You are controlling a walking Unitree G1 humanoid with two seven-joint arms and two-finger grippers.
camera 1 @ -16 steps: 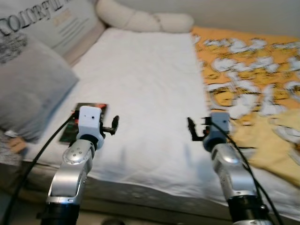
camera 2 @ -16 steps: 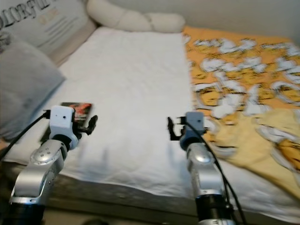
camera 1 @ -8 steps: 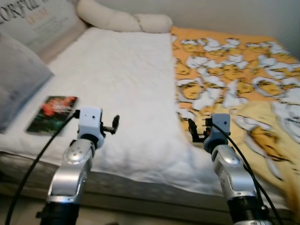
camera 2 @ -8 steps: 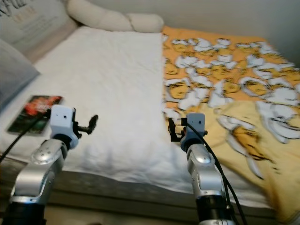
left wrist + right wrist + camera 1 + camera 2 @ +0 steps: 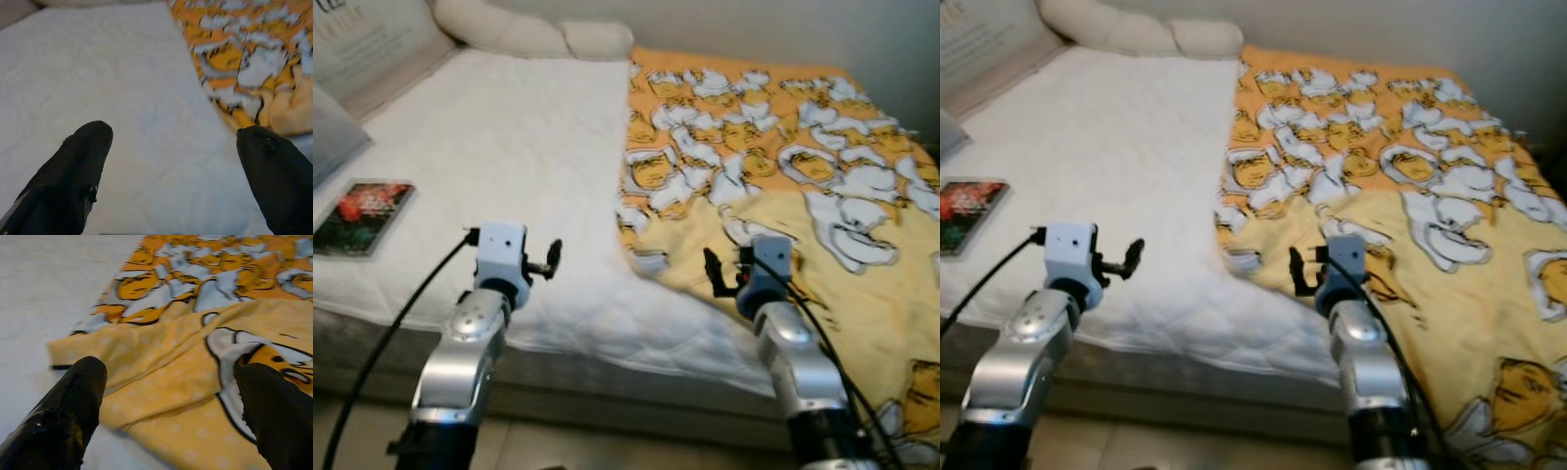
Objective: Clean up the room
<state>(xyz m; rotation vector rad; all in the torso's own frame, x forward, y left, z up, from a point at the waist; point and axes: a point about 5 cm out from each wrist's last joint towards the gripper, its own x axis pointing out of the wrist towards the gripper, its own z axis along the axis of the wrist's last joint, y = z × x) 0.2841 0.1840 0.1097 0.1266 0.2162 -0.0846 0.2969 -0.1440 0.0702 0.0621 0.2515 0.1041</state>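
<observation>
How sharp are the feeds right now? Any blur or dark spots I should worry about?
Left eye view: slightly soft, evenly lit; the blanket print and the book are readable. Right eye view: the same. Left wrist view: the left hand is open, its near fingers blurred, the white sheet pale with little texture. Right wrist view: the right hand is open, the blanket fold fairly clear.

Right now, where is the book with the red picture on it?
In the left eye view, the book lies flat on the white mattress at the far left, near the bed's front edge, left of the left tool.
</observation>
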